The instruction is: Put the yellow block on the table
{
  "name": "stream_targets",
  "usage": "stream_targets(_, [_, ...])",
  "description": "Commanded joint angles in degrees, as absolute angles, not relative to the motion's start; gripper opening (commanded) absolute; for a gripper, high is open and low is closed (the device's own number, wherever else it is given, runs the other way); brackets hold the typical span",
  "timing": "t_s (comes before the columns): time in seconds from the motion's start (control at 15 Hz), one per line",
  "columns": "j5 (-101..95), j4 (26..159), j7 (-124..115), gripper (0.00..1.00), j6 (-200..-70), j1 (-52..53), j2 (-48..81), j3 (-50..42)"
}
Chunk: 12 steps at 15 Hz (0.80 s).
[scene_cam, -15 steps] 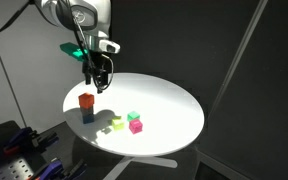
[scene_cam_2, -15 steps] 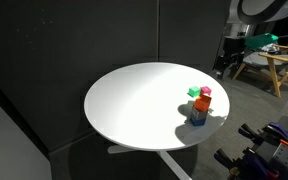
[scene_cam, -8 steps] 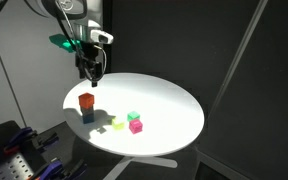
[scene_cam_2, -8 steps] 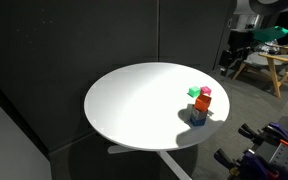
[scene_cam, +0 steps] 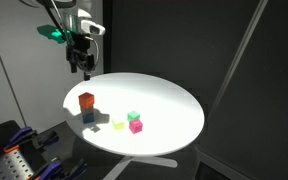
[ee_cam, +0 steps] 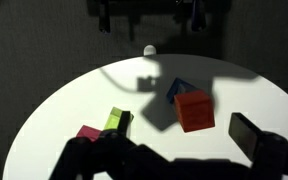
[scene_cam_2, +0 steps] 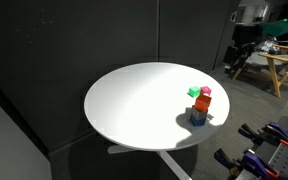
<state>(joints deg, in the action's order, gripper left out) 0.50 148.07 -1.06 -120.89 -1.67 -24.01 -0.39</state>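
The yellow block (scene_cam: 118, 124) lies on the round white table (scene_cam: 174, 105), next to a mint-green cube (scene_cam: 133, 116) and a pink cube (scene_cam: 136, 127). In the wrist view the yellow block (ee_cam: 116, 120) lies left of an orange-red cube (ee_cam: 194, 110) that is stacked on a grey cube and a blue cube (ee_cam: 177, 88). My gripper (scene_cam: 83, 64) hangs high above the table's rim, apart from all cubes. It is open and empty, and it also shows in the wrist view (ee_cam: 169, 160). In an exterior view the gripper (scene_cam_2: 236, 62) is off to the far right, and I cannot make out the yellow block there.
The orange-red cube (scene_cam: 86, 100) on the grey and blue cubes (scene_cam: 88, 115) stands near the table's edge below my gripper. Dark wall panels stand behind the table (scene_cam_2: 134, 100). A wooden armchair (scene_cam_2: 274, 65) and equipment racks (scene_cam: 24, 155) stand on the floor beside it.
My gripper has risen and moved away from the cube stack towards the table's edge, open and empty. The cubes have not moved.
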Motion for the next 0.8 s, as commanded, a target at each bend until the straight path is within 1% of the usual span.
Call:
stream_targets(0.0, [0.7, 149.8, -1.4, 1.00, -119.1, -0.8, -28.3, 0.0])
stream_targets(0.47, [0.7, 151.3, -0.6, 1.00, -117.3, -0.1, -32.8, -0.1])
stream_targets(0.53, [0.5, 150.4, -1.0, 1.00, -118.6, -0.4, -30.4, -0.1])
stream_targets(0.73, [0.5, 150.4, -1.0, 1.00, -118.5, -0.4, -30.5, -0.1])
